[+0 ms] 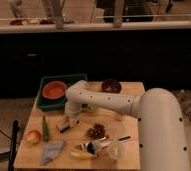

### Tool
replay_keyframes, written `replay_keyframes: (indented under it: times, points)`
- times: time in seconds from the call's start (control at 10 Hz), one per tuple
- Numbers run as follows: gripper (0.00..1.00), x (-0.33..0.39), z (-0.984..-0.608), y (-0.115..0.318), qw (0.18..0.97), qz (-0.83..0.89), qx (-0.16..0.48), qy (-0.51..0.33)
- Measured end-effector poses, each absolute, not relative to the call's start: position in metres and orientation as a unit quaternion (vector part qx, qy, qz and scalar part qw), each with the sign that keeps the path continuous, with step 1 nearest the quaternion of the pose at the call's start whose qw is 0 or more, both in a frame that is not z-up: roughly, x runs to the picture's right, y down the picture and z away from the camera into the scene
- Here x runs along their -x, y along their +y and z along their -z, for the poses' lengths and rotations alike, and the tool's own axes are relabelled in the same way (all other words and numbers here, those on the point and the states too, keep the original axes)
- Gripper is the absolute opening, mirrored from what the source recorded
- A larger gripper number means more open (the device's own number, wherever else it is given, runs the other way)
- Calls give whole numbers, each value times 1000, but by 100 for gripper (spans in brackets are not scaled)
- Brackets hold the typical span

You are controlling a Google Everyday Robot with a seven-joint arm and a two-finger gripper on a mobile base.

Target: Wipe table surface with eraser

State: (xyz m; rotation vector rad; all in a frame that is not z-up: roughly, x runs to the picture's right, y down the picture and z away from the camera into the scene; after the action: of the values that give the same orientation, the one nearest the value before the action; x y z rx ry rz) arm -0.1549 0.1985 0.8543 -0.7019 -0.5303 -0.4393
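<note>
My white arm reaches from the right across the wooden table (pixel 124 160), bends at an elbow near the green tray and points down. The gripper (pixel 69 120) sits low at the table's left middle. A small block, dark with a pale side, which I take for the eraser (pixel 63 125), lies under the gripper's tip against the table surface. The wrist hides whether the gripper is closed on it.
A green tray (pixel 44 103) holds an orange bowl (pixel 54 90) at the back left. A dark bowl (pixel 110 86) stands at the back. In front lie an apple (pixel 33 136), a green vegetable (pixel 45 129), a grey cloth (pixel 51 151), a banana (pixel 81 154), a brown lump (pixel 95 131), a utensil (pixel 111 142) and a white cup (pixel 116 149).
</note>
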Motion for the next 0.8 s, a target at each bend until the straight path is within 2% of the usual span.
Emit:
replay_keyframes:
  times: [0.4,0.8]
  points:
    - [1,173,-830,218,863,253,342,-273]
    - [1,155,-820,230,863,253,353,-260]
